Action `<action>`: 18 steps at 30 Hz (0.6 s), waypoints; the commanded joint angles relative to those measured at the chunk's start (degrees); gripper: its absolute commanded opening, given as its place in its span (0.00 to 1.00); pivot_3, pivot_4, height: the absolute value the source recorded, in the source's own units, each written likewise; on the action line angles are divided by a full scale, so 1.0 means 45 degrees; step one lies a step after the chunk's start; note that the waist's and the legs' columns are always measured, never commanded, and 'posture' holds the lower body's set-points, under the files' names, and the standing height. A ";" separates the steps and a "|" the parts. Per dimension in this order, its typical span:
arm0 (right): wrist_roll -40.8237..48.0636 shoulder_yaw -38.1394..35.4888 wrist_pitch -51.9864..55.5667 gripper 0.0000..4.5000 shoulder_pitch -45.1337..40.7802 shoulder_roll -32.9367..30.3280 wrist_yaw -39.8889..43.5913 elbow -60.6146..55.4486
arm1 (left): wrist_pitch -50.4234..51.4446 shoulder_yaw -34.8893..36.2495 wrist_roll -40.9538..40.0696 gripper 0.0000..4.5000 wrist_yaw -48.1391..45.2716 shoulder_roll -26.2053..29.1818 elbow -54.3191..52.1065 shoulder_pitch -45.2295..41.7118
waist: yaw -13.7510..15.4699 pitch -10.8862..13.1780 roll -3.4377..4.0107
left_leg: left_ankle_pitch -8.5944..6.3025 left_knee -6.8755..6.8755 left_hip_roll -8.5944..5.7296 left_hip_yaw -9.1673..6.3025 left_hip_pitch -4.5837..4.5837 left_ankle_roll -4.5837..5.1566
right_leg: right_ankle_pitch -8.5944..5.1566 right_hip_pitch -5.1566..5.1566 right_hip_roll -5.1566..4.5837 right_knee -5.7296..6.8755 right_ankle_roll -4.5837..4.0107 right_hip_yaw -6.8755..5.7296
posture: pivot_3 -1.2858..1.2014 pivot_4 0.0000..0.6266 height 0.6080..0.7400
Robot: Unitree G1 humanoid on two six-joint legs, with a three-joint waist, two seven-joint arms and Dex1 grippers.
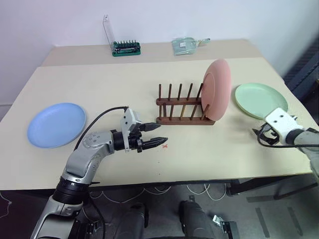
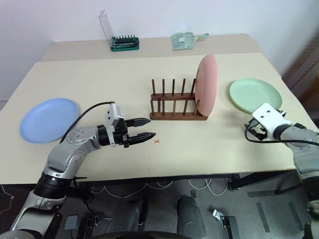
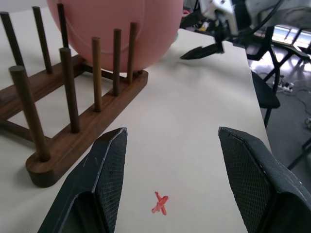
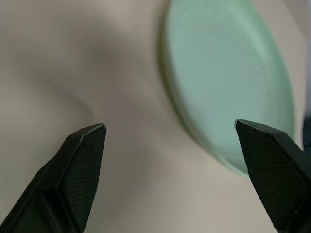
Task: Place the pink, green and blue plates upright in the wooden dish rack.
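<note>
Left gripper (image 1: 158, 134): fingers spread, empty; hovering low over bare table (image 1: 114, 82), pointing toward the rack's side; red x mark (image 3: 160, 203) on the tabletop just under it
Blue plate (image 1: 56, 124): flat on table at far left, near the left edge; well apart from rack; not yet racked
Wooden dish rack (image 1: 179, 112): mid-table, two peg rows; slots on its left end free
Pink plate (image 1: 217, 90): upright in the rack's right-end slot, leaning slightly on pegs; done
Green plate (image 1: 260, 100): flat on table right of rack, near right edge; not yet racked
Right gripper (image 4: 175, 174): fingers wide apart, holding nothing; near side of green plate, rim between the fingertips in wrist view; cannot tell if touching
Progress: one of three placed; green looks next, blue last
Room: open table in front of rack and between rack and blue plate; green plate close to table's right edge, little margin there; pink plate stands just beside the path into the next slot, could be knocked
Far back: green-based tool holder (image 1: 125, 48), clear packet (image 1: 185, 45); out of the way
</note>
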 commanded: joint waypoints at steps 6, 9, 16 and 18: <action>-0.1900 0.0591 -0.2804 0.69 -0.2259 0.0679 -0.0661 0.3763 | -0.0014 0.0106 -0.0004 0.68 0.0192 0.0064 -0.0800 0.0018 | 0.0010 0.0000 0.0000 | 0.0000 0.0004 -0.0003 -0.0004 0.0001 -0.0001 | 0.0001 0.0004 0.0000 0.0000 -0.0001 0.0000 | 0.52 0.24 1.00; -0.2069 0.0620 -0.3304 0.32 -0.2553 0.0824 -0.0670 0.4436 | 0.0092 0.0131 -0.0069 0.68 0.0291 0.0055 -0.0919 0.0073 | 0.0044 0.0000 0.0000 | 0.0000 0.0003 -0.0005 -0.0008 0.0000 -0.0001 | 0.0001 0.0005 0.0000 0.0000 -0.0001 0.0001 | 0.52 0.24 1.00; -0.2707 0.0371 -0.4019 0.01 -0.2455 0.0472 -0.1476 0.3971 | 0.0296 0.0208 -0.0135 0.68 0.0427 0.0084 -0.0973 -0.0092 | 0.0030 -0.0001 0.0007 | 0.0000 0.0003 -0.0009 -0.0009 0.0001 -0.0001 | 0.0001 0.0007 0.0000 -0.0001 -0.0001 0.0004 | 0.52 0.24 1.00; -0.2788 -0.0254 -0.3989 0.01 -0.2227 0.0171 -0.2180 0.2731 | 0.0332 0.0253 -0.0153 0.68 0.0430 0.0134 -0.1018 -0.0082 | 0.0037 0.0001 0.0013 | 0.0000 0.0000 -0.0009 -0.0011 0.0001 -0.0001 | 0.0001 0.0003 0.0000 0.0003 -0.0001 0.0004 | 0.52 0.24 1.00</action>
